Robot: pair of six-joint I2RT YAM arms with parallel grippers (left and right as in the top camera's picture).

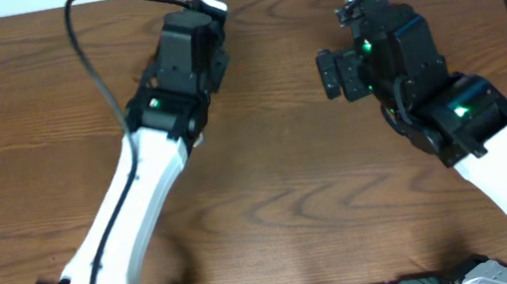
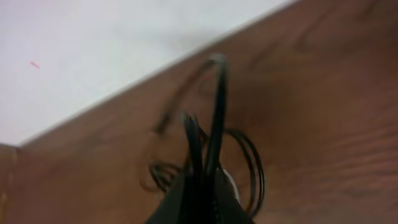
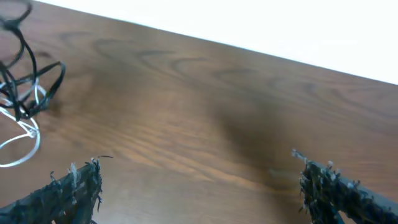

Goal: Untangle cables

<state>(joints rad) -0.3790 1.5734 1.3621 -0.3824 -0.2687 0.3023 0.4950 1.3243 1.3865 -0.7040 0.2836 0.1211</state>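
The left gripper (image 2: 194, 146) reaches toward the far edge of the wooden table (image 1: 323, 202). Its fingers (image 2: 190, 134) are pressed together into one narrow dark blade, with a strand of the black cable (image 2: 219, 106) pinched at their side. From that grip the strand rises in a tall, narrow loop over the fingertips, while further black loops hang in the air to the right of the fingers and below them. A small pale patch just beside the finger base may be the white cable, but it is too blurred in the left wrist view to tell. From overhead the left gripper (image 1: 200, 19) covers the tangle, so the cords cannot be made out there. The right gripper (image 3: 196, 162) has its fingers (image 3: 78, 186) spread as wide as they go, one at each lower corner of its view, with only bare table between them; they touch nothing. From overhead the right gripper (image 1: 329, 72) sits well apart from the left one, facing it. In the right wrist view, the black cable (image 3: 28, 81) is bunched in loops at the far left, and the white cable (image 3: 22, 146) hangs in the air below the bunch, touching it.
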